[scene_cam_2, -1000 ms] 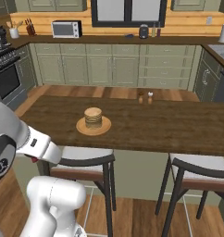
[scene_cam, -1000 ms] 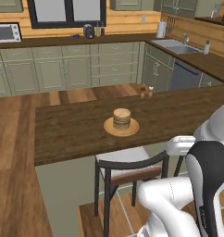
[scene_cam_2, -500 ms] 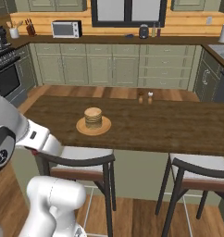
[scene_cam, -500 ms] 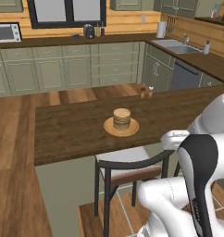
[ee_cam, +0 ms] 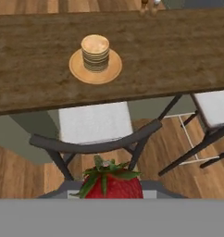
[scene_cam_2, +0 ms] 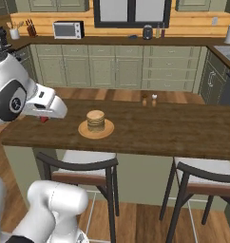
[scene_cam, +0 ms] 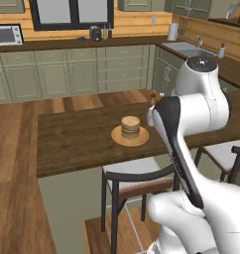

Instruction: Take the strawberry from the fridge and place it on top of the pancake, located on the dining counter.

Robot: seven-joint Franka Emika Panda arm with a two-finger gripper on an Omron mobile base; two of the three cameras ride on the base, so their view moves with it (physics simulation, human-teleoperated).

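The arm is swinging up over the stool toward the surface (scene_cam: 72, 144), a clear rise from half a second ago. The pincer (ee_cam: 111, 192) is gripping the strawberry (ee_cam: 110, 181), short of the pancake (ee_cam: 95, 52); delivery is approaching.

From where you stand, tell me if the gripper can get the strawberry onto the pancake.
Probably yes. The strawberry sits in the gripper, and the pancake lies ahead on its plate, its top bare. Nothing stands over it on the dining counter; the chair sits below the path.
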